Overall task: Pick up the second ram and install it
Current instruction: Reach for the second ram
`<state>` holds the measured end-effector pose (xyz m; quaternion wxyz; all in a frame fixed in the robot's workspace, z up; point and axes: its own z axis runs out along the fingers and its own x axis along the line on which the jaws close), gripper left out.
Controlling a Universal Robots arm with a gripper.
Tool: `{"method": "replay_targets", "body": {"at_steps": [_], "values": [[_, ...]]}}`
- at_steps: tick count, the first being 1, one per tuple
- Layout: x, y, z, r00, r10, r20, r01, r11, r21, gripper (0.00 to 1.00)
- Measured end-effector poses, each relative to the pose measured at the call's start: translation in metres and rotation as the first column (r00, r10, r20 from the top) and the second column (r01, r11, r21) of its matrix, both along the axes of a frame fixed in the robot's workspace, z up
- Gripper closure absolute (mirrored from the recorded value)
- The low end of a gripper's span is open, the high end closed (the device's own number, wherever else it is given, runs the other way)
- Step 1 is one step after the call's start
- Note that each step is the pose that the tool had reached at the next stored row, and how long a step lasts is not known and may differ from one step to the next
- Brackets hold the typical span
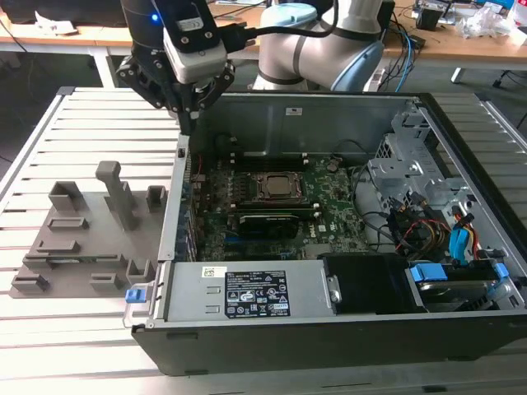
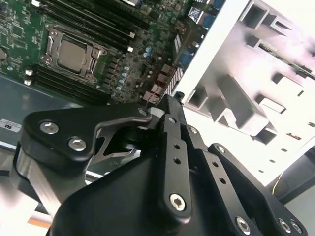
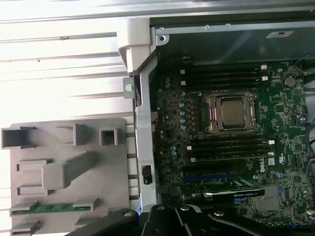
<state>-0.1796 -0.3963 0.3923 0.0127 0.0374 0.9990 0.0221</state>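
Fingers [image 1: 189, 107] pinched close together, gripping nothing, hovering above the side wall of the open computer case [image 1: 174, 218]. Over on the counter [image 1: 78, 136], the second ram [image 3: 49, 208] lies in a slot of the grey holder tray [image 3: 106, 167], just beside the case, apart from the fingers.

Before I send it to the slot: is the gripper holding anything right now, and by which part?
Nothing is held. The gripper hangs shut and empty above the case edge, and a green ram stick lies in the grey holder tray.
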Motion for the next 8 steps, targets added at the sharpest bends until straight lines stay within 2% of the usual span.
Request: {"method": "replay_targets", "body": {"at_steps": [3,8], "values": [[-0.004,0.0001,-0.0004,1.0,0.0,0.0001,0.0,1.0,0.0001,0.89],[-0.022,0.0007,-0.0022,1.0,0.0,0.0,0.0,1.0,0.0,0.89]]}}
